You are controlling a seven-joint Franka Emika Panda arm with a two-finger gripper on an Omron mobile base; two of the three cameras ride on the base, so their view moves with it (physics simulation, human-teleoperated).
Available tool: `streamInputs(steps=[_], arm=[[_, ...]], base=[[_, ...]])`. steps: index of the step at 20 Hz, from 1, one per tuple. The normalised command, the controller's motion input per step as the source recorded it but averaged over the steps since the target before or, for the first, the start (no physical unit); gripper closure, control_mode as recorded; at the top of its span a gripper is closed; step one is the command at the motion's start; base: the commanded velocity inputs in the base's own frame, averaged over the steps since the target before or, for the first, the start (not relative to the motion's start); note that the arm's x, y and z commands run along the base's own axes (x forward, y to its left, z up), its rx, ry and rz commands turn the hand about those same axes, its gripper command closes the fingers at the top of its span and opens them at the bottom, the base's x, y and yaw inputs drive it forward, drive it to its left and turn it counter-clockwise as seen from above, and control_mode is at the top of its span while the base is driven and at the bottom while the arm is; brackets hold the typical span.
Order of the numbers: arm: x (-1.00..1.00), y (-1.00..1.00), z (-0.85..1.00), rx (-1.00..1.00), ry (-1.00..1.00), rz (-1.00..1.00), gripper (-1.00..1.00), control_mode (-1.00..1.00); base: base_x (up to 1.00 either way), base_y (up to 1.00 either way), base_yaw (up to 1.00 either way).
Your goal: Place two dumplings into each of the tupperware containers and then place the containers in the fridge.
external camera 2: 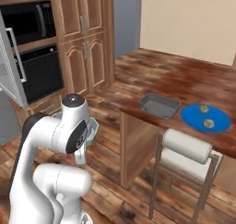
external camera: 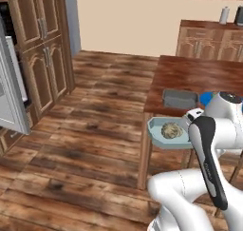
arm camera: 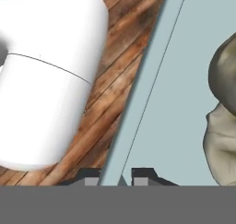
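Though hidden at right, pale blue tub (external camera: 156, 130) w/ dumplings (external camera: 171, 130) (left view).

The blue tub (external camera: 159, 129) is carried level in the air, off the worktop's near edge and above the floor, with the claw (arm camera: 116, 178) clamped on its thin wall; a speckled tan dumpling (external camera: 171, 130) lies inside, perhaps two pressed together; the grey tub (external camera: 179, 99) sits upright and empty on the worktop (external camera: 199, 75) near its front edge; two dumplings (external camera 2: 204, 109) rest apart on the blue plate (external camera 2: 193, 116); the fridge (external camera: 10, 90) door stands open at far left.
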Motion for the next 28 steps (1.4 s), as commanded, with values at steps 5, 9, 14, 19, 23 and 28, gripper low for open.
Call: streamInputs(steps=[5,9,14,19,23,28], arm=[[0.00,0.00,0.00,0.00,0.00,0.00,1.00,1.00],[0.00,0.00,0.00,0.00,0.00,0.00,1.00,1.00],[0.00,0.00,0.00,0.00,0.00,0.00,1.00,1.00],[0.00,0.00,0.00,0.00,0.00,0.00,1.00,1.00],[0.00,0.00,0.00,0.00,0.00,0.00,1.00,1.00],[0.00,0.00,0.00,0.00,0.00,0.00,1.00,1.00]], base=[[-0.33,0.80,0.36],[-0.06,0.82,0.34],[0.28,0.83,0.24],[0.55,0.77,0.24],[0.67,0.64,0.29],[0.70,0.30,0.31]])
